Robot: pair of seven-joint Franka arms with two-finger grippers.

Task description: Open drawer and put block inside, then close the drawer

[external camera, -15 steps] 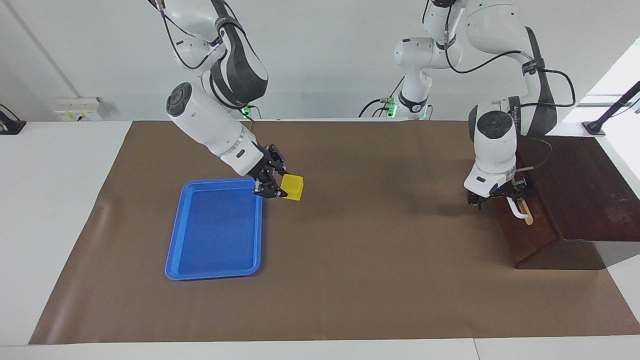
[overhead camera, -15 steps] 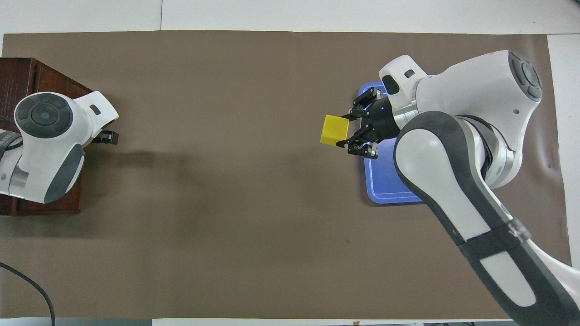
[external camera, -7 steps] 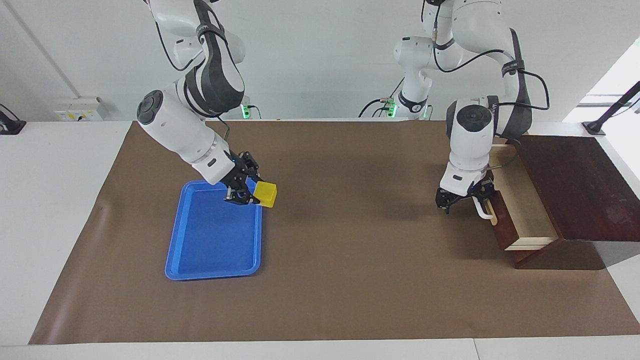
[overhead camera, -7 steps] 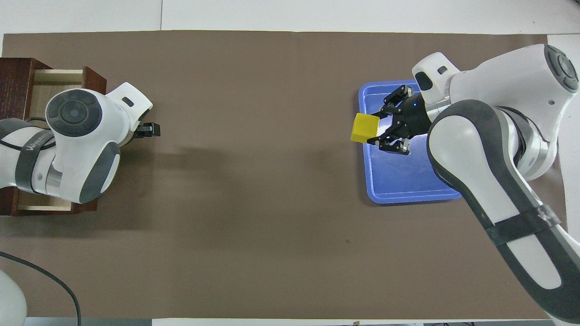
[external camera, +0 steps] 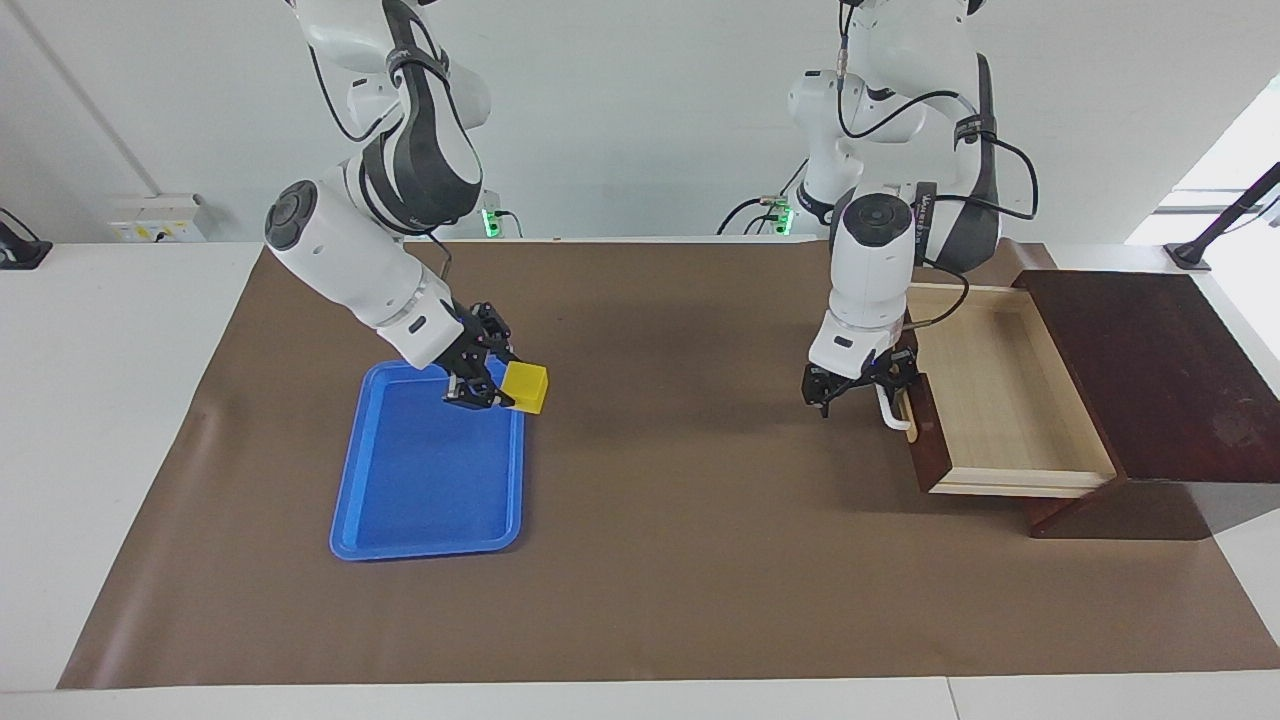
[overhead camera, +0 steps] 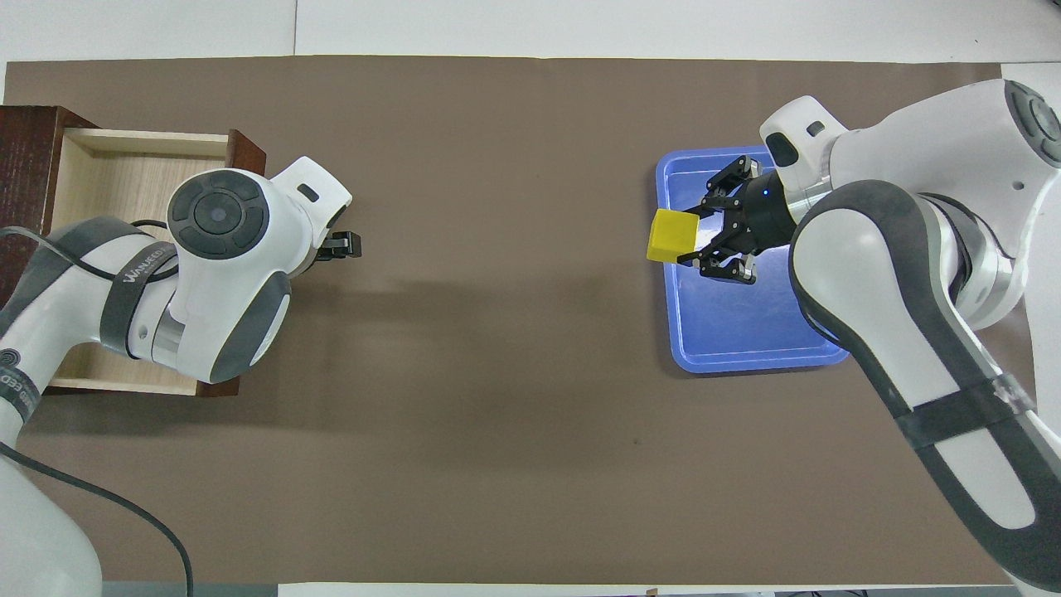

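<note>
The drawer (external camera: 990, 395) stands pulled far out of its dark cabinet (external camera: 1150, 370) at the left arm's end, and its pale inside (overhead camera: 124, 178) holds nothing. My left gripper (external camera: 860, 385) is low in front of the drawer, right at the white handle (external camera: 893, 408), with its fingers open. In the overhead view only the tip of the left gripper (overhead camera: 344, 245) shows past the wrist. My right gripper (external camera: 500, 385) is shut on the yellow block (external camera: 526, 387). It holds the block (overhead camera: 671, 235) in the air over the blue tray's rim that faces the table's middle.
A blue tray (external camera: 430, 480) with nothing in it lies on the brown mat toward the right arm's end, also seen in the overhead view as the tray (overhead camera: 729, 332). Bare mat (external camera: 680, 480) stretches between tray and drawer.
The drawer has slid from shut to far open, with the left gripper moving along at its handle toward the table's middle. The right gripper has carried the block back toward the tray.
</note>
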